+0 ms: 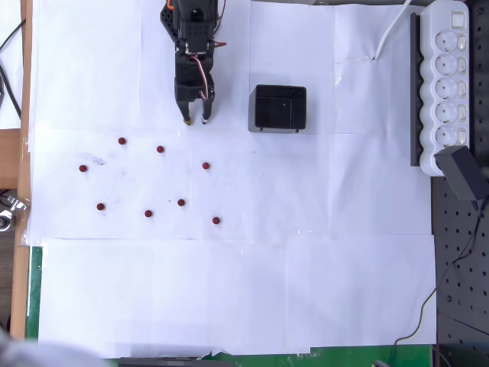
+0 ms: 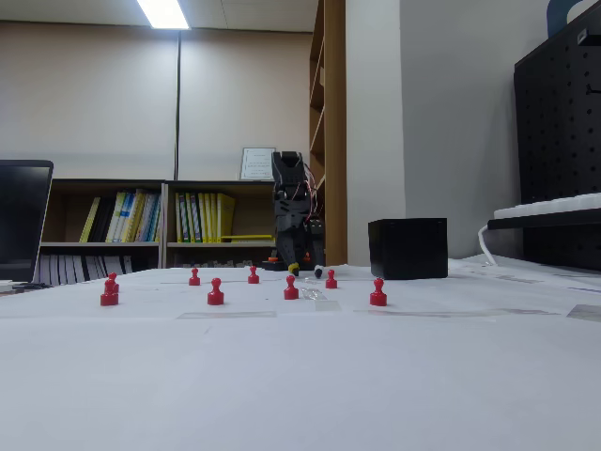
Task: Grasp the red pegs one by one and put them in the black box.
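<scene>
Eight red pegs (image 1: 160, 149) standing upright on the white surface (image 1: 229, 298), knobs up, spread out in a loose bunch at the left of the overhead view. Black box (image 1: 280, 108) open side up, long side running left to right, well apart from the pegs, up and to the right. Hand (image 1: 197, 120) just left of the box, pointing down, tips narrow and holding nothing. White power strip (image 1: 448, 76) at the far right edge. Nothing standing between hand and pegs.
</scene>
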Motion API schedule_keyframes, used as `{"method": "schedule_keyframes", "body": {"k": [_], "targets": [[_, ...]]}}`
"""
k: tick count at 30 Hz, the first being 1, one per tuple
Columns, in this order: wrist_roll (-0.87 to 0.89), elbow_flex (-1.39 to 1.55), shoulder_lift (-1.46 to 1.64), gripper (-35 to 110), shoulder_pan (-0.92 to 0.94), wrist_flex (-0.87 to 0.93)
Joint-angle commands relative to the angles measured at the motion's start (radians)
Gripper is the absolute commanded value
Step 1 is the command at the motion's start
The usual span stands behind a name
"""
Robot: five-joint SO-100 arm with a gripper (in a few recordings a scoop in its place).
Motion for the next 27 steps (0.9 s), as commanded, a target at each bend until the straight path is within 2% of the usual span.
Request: {"method": "schedule_keyframes", "body": {"k": [1,11,27], "targets": [[-0.026,0.064,0.098,12,-0.029,-0.055],[-0.087,0.299,0.350,12,-0.055,-0.052],[-0.074,0.522,0.578,12,-0.067,-0.081]]}}
